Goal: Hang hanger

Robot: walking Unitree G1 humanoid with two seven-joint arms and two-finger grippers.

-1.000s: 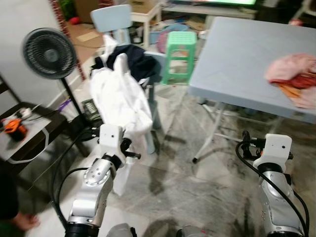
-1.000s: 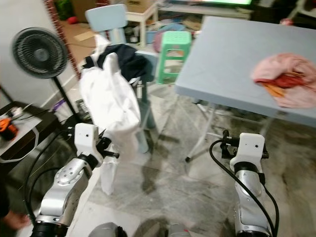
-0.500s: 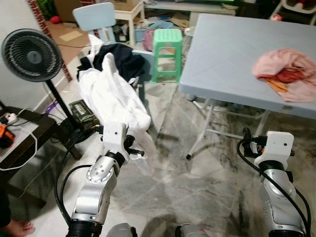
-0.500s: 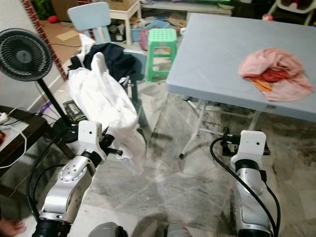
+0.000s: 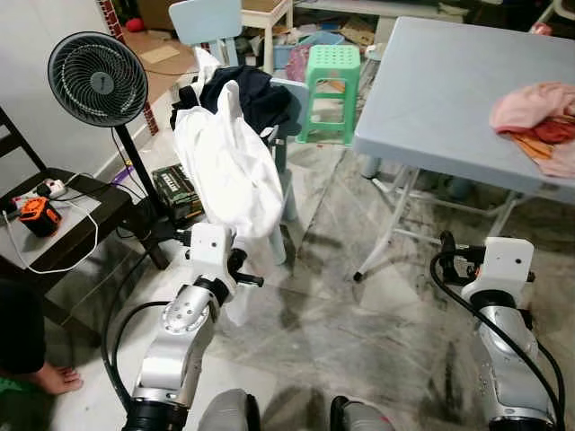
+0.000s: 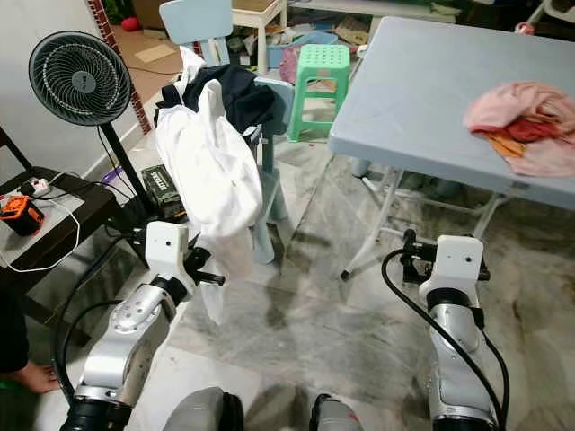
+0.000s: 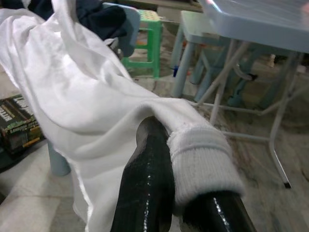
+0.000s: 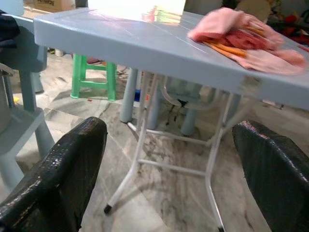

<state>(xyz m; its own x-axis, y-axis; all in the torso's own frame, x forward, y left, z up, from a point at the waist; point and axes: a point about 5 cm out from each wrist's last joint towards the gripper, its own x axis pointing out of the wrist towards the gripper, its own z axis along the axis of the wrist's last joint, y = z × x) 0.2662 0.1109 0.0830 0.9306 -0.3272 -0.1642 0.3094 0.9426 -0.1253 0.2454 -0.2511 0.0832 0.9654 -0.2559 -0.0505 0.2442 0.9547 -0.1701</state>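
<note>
1. White cloth sits clamped between the black fingers [image 7: 145, 193] of the left gripper [image 7: 183, 193], which are closed on a ribbed cuff of the white garment [image 5: 229, 171] near the robot's left side.
2. Against the earlier pictures, the whole scene has shifted: the fan, chair and table sit differently in the head views, so the camera has moved with the robot. The grip on the cuff reads the same as half a second ago, and the garment is draped much as it was.
3. My judgement: nothing of the hanging itself has advanced. The robot is re-placing itself while holding the cloth, and the task's end is a long way off.
4. Near right, the right gripper [image 8: 169, 179] is held well above the marble floor [image 5: 359, 323], its fingers spread wide with nothing between them.
5. No hanger can be made out with certainty. If there is one, it would be under the white garment, which rises to a peak and is draped over the blue chair [image 5: 205, 18] at middle left, touching a dark garment [image 5: 256, 94] behind it.
6. Farther left stands the black fan [image 5: 97, 79]; farther right, the grey table [image 5: 431, 99] bearing pink clothes [image 5: 535, 108]; between them, far, a green stool [image 5: 332, 90].
</note>
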